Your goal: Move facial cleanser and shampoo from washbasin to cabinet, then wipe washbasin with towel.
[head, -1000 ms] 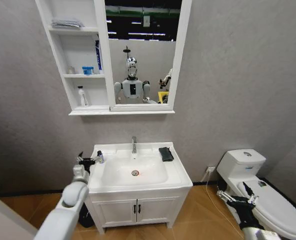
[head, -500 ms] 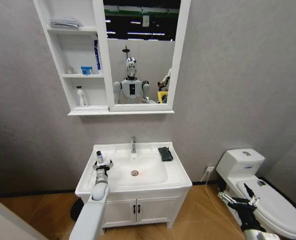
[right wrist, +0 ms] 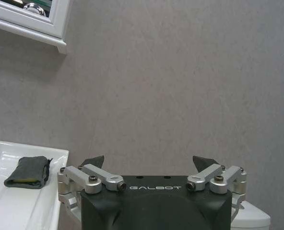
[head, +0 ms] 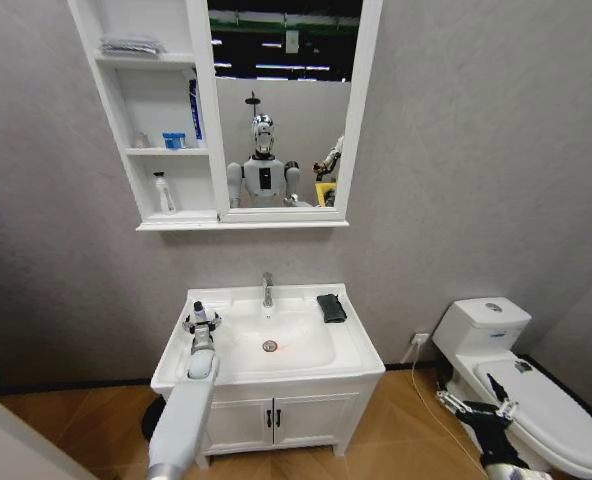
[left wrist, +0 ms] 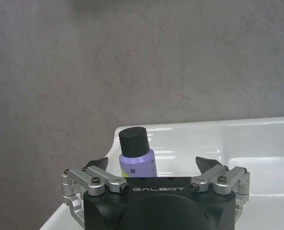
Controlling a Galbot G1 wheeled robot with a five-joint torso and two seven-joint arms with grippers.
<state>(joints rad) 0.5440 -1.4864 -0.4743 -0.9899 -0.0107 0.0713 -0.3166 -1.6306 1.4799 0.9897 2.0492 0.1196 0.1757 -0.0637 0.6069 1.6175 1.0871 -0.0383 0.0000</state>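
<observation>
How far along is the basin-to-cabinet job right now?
Early. Done: a white bottle already stands on the cabinet's lowest shelf. In hand: the left tool is open around the purple black-capped bottle at the washbasin's back left corner, not closed on it. Left: shelving it and wiping; the towel lies untouched. The right tool hangs open near the toilet.

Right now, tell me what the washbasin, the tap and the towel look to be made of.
Washbasin: glossy white, probably glazed ceramic; it mirrors light. Tap: shiny silver, likely chromed metal. Towel: matte dark folded cloth, soft edges, seemingly fabric. The left gripper is open around a purple bottle.
</observation>
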